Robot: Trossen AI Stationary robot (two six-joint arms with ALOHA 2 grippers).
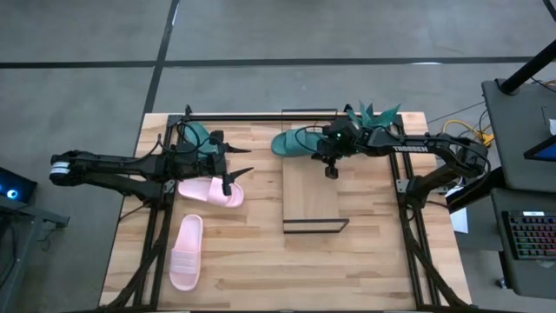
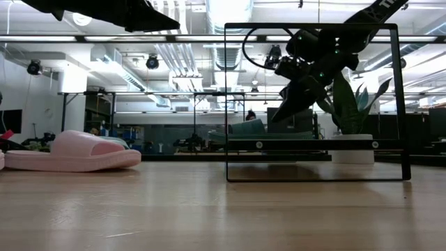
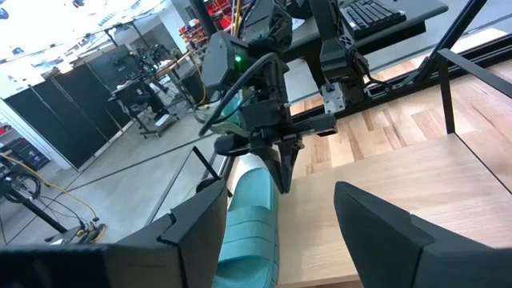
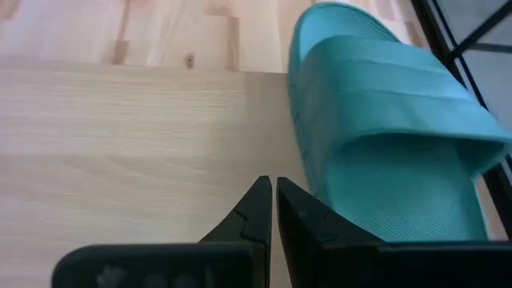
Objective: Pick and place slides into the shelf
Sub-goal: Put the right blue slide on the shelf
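The wood table [image 1: 347, 269] stood on grey floor, with a workshop hall beyond it. The shelf [image 1: 311, 196] lay at its middle, one teal slide [image 1: 295, 142] on the shelf's far end. The right gripper [image 1: 331, 170] hung just beside that slide, fingers pressed together and empty. The left gripper [image 1: 233, 165] hovered half open over a pink slide [image 1: 211, 191]; another pink slide [image 1: 185, 252] lay nearer. The second teal slide [image 1: 198, 133] was half hidden behind the left arm.
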